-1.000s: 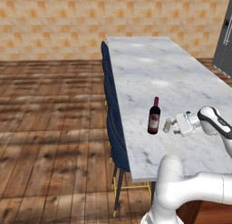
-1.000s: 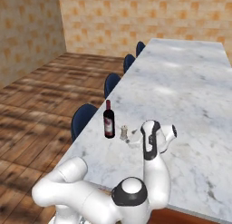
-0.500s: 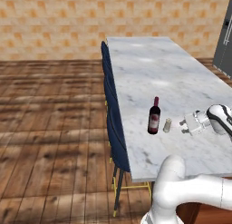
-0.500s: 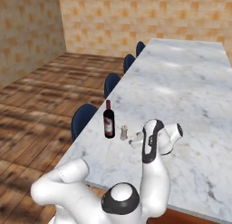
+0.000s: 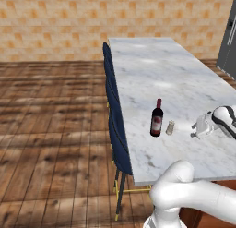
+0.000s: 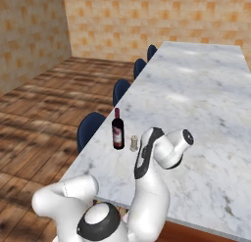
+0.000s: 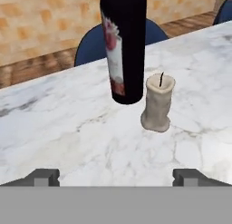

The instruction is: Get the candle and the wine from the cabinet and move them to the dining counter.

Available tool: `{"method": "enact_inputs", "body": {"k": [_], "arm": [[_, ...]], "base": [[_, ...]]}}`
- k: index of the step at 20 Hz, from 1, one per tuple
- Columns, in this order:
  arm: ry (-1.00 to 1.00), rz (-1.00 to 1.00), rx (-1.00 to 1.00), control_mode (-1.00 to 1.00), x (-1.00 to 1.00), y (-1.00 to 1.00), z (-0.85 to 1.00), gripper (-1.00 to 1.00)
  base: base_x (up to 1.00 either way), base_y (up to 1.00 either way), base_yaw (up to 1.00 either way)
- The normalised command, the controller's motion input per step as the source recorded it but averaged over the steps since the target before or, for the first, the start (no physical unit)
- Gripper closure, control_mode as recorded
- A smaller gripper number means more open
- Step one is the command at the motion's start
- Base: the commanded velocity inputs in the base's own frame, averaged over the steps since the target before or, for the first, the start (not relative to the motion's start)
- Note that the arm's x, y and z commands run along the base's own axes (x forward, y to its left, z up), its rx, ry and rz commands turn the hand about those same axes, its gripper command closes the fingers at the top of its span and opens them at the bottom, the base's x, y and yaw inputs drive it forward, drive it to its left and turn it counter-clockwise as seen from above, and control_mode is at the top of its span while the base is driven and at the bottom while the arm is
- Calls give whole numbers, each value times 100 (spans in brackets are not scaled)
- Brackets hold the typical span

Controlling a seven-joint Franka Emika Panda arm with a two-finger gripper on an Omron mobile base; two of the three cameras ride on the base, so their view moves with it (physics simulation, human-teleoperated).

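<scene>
The wine, a dark bottle with a maroon neck, stands upright on the dining counter near its left edge. The small pale candle stands just to its right, apart from it. My gripper hovers low over the marble to the right of the candle, open and holding nothing. In the hand view the wine and candle stand ahead of my open gripper, its fingertips spread wide. From the right base view, the wine and candle sit just left of my arm. The cabinet is out of view.
Dark blue chairs line the counter's left side, over a wooden floor. A tan tiled wall closes the back. A dark grey appliance stands at the far right. The marble top stretches far beyond the bottle.
My gripper has drawn back to the right, away from the candle, staying open. The candle and the wine have not moved.
</scene>
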Motion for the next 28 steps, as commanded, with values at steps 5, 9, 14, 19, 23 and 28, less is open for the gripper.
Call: {"method": "enact_inputs", "body": {"k": [5,9,14,19,23,28], "arm": [[21,-11,-14,-100,-40,1,41,-100],[7,-6,-2,-100,-42,1,45,-100],[-3,-22,0,-100,-43,10,38,-100],[-3,-39,-3,-100,-41,13,28,-100],[0,-48,-14,-100,-35,10,19,-100],[0,-41,-12,-100,-31,17,22,-100]], "base": [[0,0,0],[0,0,0],[0,0,0],[0,0,0],[0,0,0],[0,0,0]]}}
